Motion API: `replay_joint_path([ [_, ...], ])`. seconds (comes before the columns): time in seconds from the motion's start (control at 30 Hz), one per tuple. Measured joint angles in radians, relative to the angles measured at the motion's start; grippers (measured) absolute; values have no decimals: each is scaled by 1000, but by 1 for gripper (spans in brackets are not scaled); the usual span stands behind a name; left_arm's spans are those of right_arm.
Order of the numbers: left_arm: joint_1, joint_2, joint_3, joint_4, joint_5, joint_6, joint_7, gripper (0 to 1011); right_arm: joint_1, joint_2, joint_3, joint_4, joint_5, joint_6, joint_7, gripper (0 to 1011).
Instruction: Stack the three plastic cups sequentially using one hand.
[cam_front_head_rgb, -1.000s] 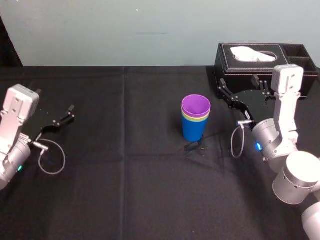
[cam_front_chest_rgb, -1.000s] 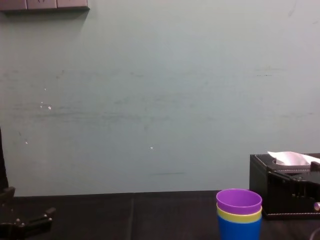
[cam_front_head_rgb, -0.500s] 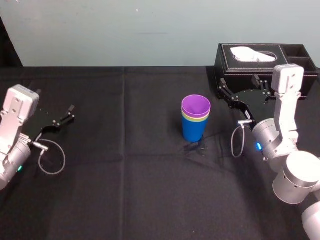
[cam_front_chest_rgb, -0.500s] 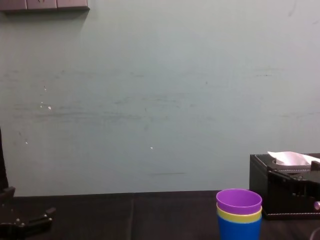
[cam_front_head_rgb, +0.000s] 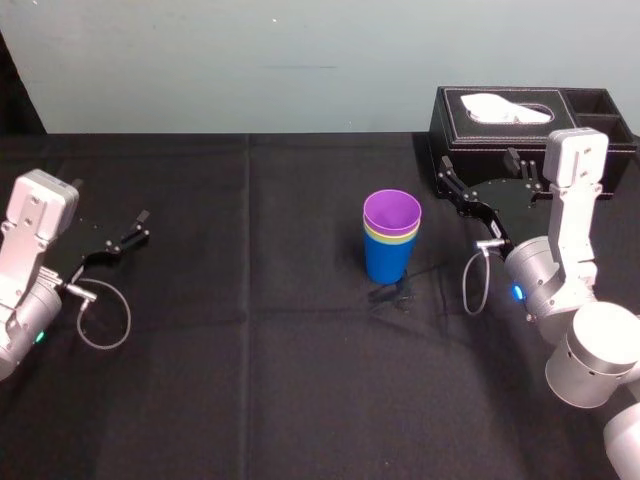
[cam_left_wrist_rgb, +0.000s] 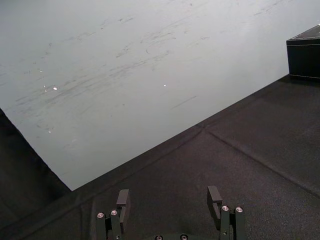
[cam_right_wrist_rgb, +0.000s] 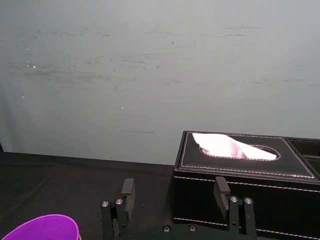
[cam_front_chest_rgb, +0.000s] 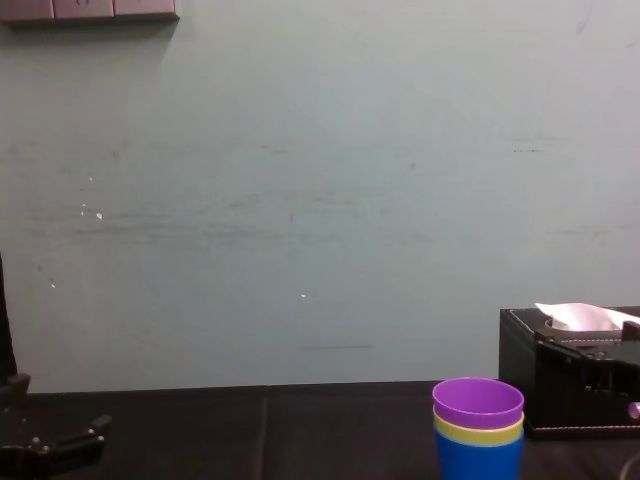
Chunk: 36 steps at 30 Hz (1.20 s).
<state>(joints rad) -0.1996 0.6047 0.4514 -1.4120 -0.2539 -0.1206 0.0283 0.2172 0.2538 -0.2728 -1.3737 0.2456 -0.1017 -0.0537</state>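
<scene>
The three plastic cups stand nested upright at the table's middle: the purple cup (cam_front_head_rgb: 392, 213) on top, the yellow-green cup (cam_front_head_rgb: 391, 239) showing as a rim, and the blue cup (cam_front_head_rgb: 387, 262) at the bottom. The chest view shows the same stack (cam_front_chest_rgb: 478, 430), and the purple rim (cam_right_wrist_rgb: 42, 227) shows in the right wrist view. My right gripper (cam_front_head_rgb: 483, 178) hangs open to the right of the stack, apart from it, with nothing between its fingers (cam_right_wrist_rgb: 128, 188). Far to the left, my left gripper (cam_front_head_rgb: 108, 205) is open and empty, low over the cloth (cam_left_wrist_rgb: 168, 196).
A black leather tissue box (cam_front_head_rgb: 520, 125) with a white tissue stands at the back right, just behind my right gripper. A black cloth (cam_front_head_rgb: 250, 350) covers the table. A pale wall (cam_front_chest_rgb: 300, 200) runs behind the table's far edge.
</scene>
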Motion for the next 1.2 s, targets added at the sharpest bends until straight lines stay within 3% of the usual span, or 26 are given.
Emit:
replay_joint_path([
  [1.2, 0, 0, 0, 0, 0, 0, 0, 1011, 0, 0, 0, 0, 0, 0, 0, 1003],
])
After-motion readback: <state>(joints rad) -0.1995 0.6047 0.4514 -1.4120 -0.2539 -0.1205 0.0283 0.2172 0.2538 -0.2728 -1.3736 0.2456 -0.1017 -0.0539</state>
